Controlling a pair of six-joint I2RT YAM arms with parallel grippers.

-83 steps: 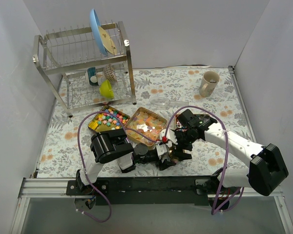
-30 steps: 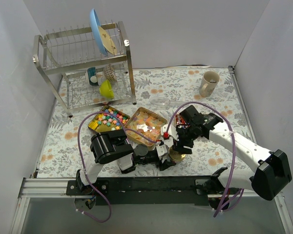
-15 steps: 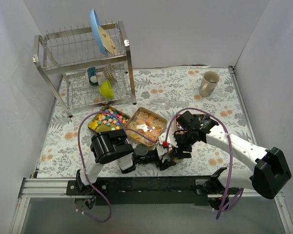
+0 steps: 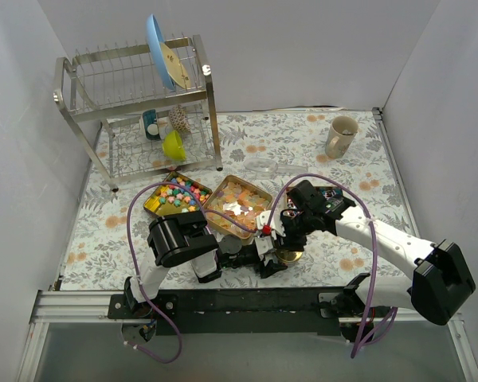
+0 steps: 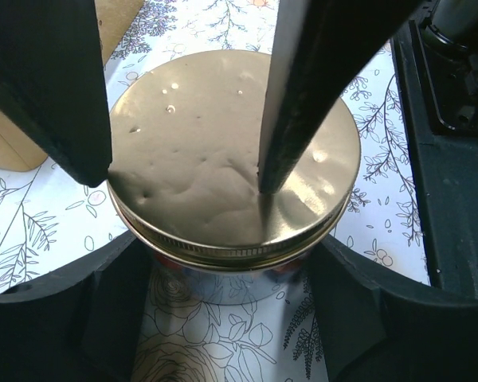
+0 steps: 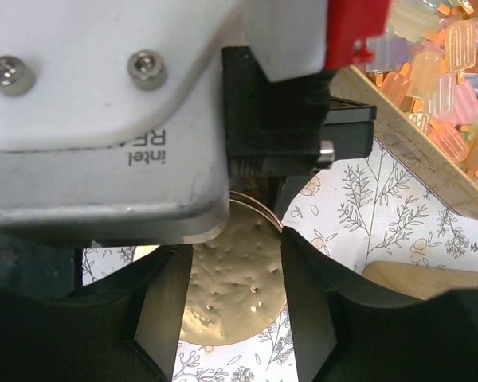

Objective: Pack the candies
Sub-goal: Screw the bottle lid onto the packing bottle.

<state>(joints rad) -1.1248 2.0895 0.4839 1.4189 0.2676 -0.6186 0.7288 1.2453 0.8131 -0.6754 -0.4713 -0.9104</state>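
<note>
A glass jar with a gold lid [image 5: 223, 151] stands on the flowered cloth between my left gripper's [image 5: 231, 318] fingers, which are shut on its glass body. It shows in the top view [image 4: 290, 256]. My right gripper [image 6: 231, 310] hangs open just above the lid [image 6: 235, 286], one finger beside its rim, the other touching its top. The candies lie in open tins: pastel stars [image 4: 179, 193], orange-yellow pieces [image 4: 237, 205] [image 6: 442, 72], and red-white-blue ones [image 4: 328, 193], mostly hidden by my right arm.
A metal dish rack [image 4: 135, 103] with a blue plate and a yellow bowl stands at the back left. A beige mug [image 4: 340, 135] is at the back right. A clear dish [image 4: 263, 167] lies behind the tins.
My right gripper has moved a little sideways over the jar lid and closed partway. The left gripper and the jar have stayed put.
</note>
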